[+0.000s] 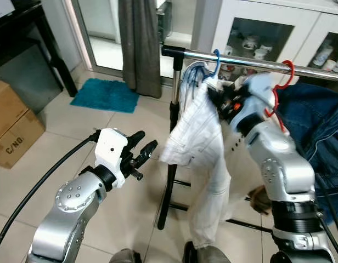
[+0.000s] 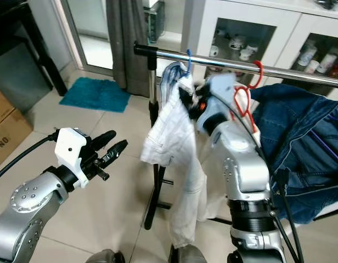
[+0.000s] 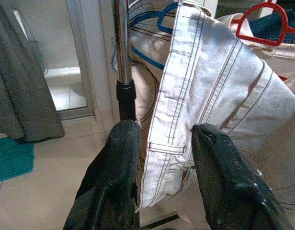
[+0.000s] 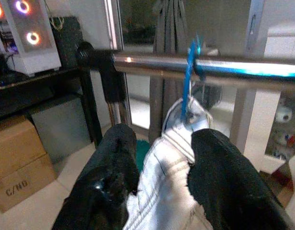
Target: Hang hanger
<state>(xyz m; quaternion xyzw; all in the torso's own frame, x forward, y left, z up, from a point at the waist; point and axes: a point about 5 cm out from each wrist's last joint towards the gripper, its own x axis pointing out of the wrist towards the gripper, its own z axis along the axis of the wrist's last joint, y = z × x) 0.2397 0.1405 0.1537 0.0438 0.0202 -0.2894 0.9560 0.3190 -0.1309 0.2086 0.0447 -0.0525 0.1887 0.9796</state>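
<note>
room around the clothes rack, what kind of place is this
Probably a lived-in home, perhaps a laundry corner. A metal clothes rail carries white trousers on a blue hanger; behind stand a white glass-door cabinet of crockery, a grey curtain and a teal mat.

Teal mat point(image 1: 106, 94) by grey curtain point(image 1: 139, 44); cardboard box point(image 1: 12, 129) left; white cabinet point(image 1: 279, 33) behind.

A blue hanger point(image 1: 215, 61) carries white trousers point(image 1: 199, 137) with dark stitching on a silver rail point(image 1: 257, 63), beside a red hanger point(image 1: 281, 82) and dark blue denim point(image 1: 311, 120).
</note>
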